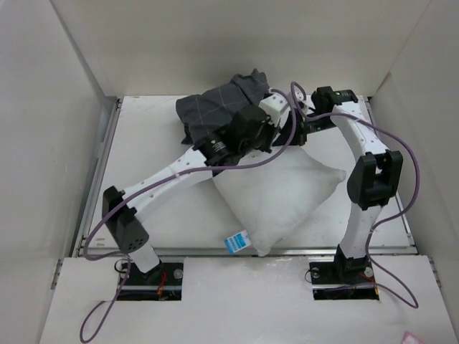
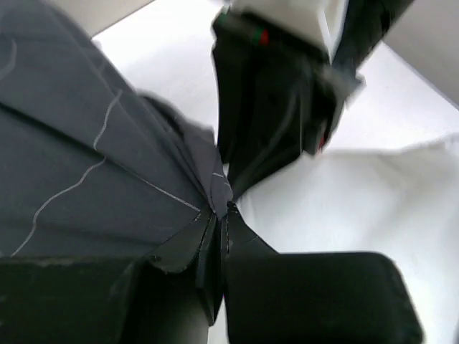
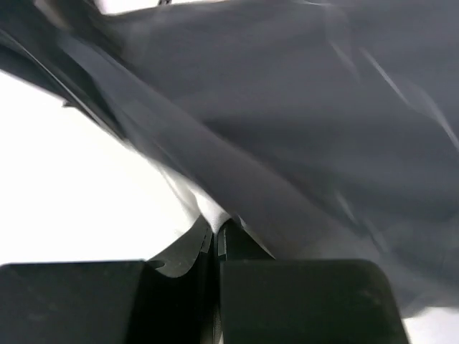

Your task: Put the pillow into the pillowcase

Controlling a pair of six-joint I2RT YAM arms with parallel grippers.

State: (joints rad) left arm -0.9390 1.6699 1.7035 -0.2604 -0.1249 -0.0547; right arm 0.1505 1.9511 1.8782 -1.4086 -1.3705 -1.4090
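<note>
The left tool (image 2: 221, 215) is clamped on a fold of the pillowcase (image 1: 215, 104), and the right tool (image 3: 215, 240) is pinched on the pillow. The pillowcase is bunched at the far side of the desk (image 1: 143, 143). The pillow (image 1: 276, 197) hangs sloping down just in front of it.

White table (image 1: 143, 143) enclosed by plain white walls (image 1: 43, 143) on left, right and far sides. Metal rail (image 1: 99, 179) along left table edge. Small pink object (image 1: 414, 337) at near right corner, partly cut off.
</note>
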